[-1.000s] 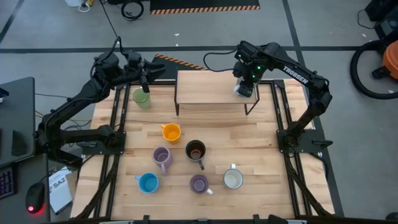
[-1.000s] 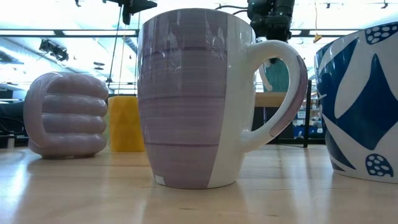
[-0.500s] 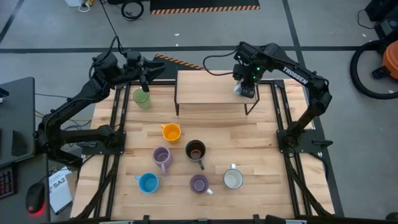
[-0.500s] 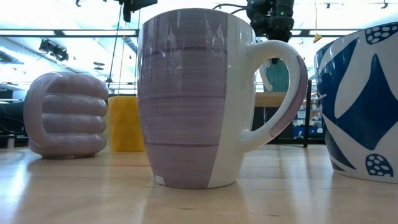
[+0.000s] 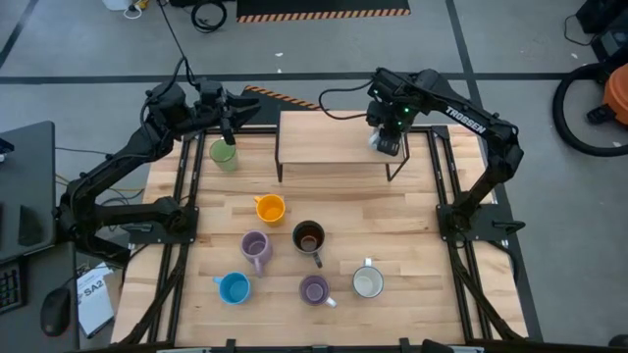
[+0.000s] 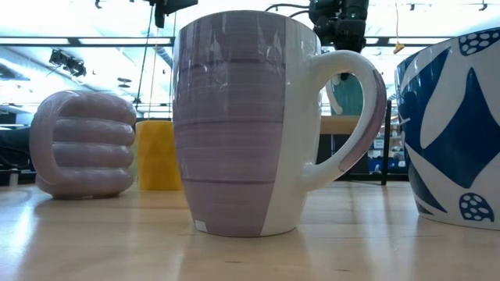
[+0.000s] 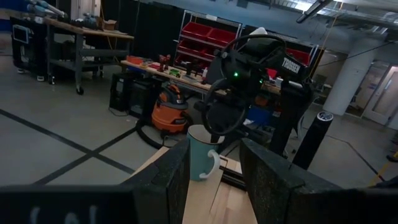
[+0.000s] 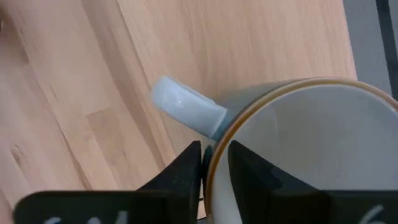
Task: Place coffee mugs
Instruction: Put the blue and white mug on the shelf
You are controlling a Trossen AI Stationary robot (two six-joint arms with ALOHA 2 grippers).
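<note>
My right gripper (image 5: 387, 140) is over the right end of the wooden riser (image 5: 324, 142), shut on a pale teal mug (image 8: 311, 143) with a white inside and a brown rim. Seven mugs stand on the table. The green one (image 5: 224, 154) is near the far left. Nearer are the orange (image 5: 270, 208), lilac (image 5: 255, 247), dark (image 5: 309, 236), blue (image 5: 234, 288), second lilac (image 5: 315, 289) and white (image 5: 367, 282) mugs. My left gripper (image 5: 229, 132) hangs open just beyond the green mug and touches nothing. My right gripper holds the pale teal mug by its rim (image 8: 216, 152), right beside the handle (image 8: 186, 109). One finger (image 8: 245, 168) is inside the mug and the other (image 8: 186, 168) outside, coming from above and pointing down. The mug is upright (image 7: 202, 155), its base at the riser's top.
The riser stands on thin black legs (image 5: 396, 167) at the table's far edge, its top bare left of the held mug. Black rails (image 5: 186, 196) run down both table sides. In the low view the lilac mug (image 6: 234, 125) and a blue-patterned mug (image 6: 453, 125) block much of the scene.
</note>
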